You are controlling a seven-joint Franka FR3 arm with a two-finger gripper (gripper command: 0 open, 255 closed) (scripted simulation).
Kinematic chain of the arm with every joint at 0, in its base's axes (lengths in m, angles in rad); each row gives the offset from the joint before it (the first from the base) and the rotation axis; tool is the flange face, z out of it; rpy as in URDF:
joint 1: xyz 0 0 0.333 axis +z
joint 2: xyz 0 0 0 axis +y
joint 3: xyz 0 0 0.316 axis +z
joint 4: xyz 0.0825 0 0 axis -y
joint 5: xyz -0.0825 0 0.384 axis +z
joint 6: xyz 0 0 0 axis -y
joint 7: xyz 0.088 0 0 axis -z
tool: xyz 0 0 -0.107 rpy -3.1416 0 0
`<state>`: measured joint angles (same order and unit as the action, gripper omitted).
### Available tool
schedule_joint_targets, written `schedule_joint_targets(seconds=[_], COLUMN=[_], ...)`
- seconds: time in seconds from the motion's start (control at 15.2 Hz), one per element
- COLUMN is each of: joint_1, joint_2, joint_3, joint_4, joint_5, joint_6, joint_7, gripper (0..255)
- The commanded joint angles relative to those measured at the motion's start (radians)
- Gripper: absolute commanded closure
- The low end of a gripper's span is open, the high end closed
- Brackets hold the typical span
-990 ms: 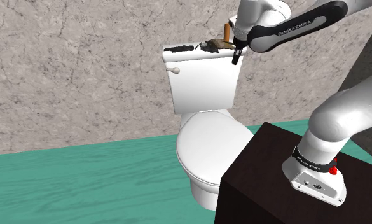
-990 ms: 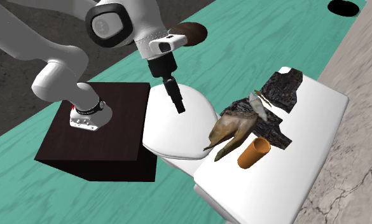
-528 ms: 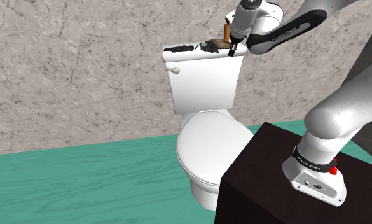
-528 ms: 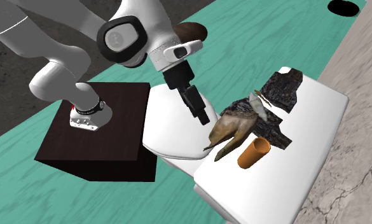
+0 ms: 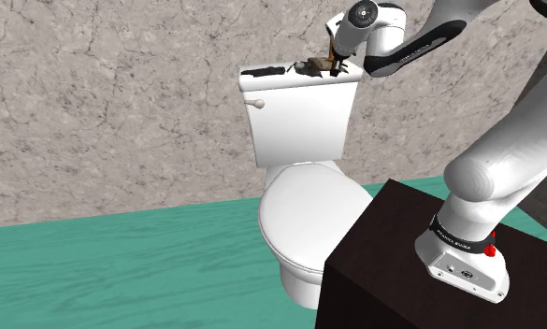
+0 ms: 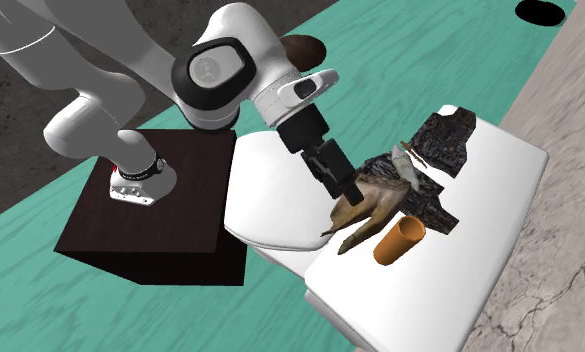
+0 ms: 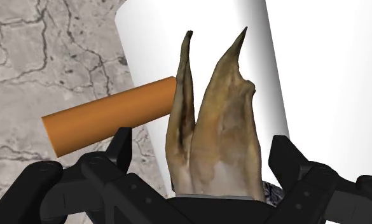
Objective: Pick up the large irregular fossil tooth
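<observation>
Gripper (image 7: 203, 153): 2 fingers (image 7: 119, 147) apart, straddling fossil tooth (image 7: 219, 127), no clamp yet. Tooth long axis runs straight ahead between them; mid-frame in second exterior view.

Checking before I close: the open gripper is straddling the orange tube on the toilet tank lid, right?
No: the wrist view shows the open gripper straddling the brown tooth on the tank lid; the orange tube stands beside it.

Carrier: white toilet tank lid (image 6: 505, 175), flat.
On it:
1. Brown fossil tooth (image 6: 365, 205) with two prongs, tips near the lid's edge, its thick end overlapping item 2.
2. Dark rough slab (image 6: 445, 135), irregular outline.
3. Orange cylinder (image 6: 398, 241), standing upright, just beside the tooth.
</observation>
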<state>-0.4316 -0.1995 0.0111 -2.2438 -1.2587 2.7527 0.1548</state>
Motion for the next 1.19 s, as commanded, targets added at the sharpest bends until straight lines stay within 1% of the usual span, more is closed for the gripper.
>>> schedule_joint_targets(seconds=[0.0,0.13,0.2,0.33,0.4,0.92,0.99,1.12], joint_1=[-0.008,-0.014,-0.019,-0.019,-0.019,-0.021,-0.019,-0.013], joint_2=[0.013,0.025,0.035,0.035,0.035,0.034,0.035,0.023], joint_3=[0.004,0.008,0.011,0.011,0.01,0.006,0.011,0.008], joint_4=[-0.004,-0.01,-0.014,-0.014,-0.014,-0.011,-0.014,-0.009], joint_5=[-0.045,-0.089,-0.124,-0.124,-0.126,-0.117,-0.124,-0.079], joint_6=[0.009,0.016,0.021,0.021,0.022,0.025,0.021,0.015], joint_7=[0.046,0.092,0.129,0.129,0.13,0.117,0.129,0.082], gripper=[0,0,0,0,255,255,255,255])
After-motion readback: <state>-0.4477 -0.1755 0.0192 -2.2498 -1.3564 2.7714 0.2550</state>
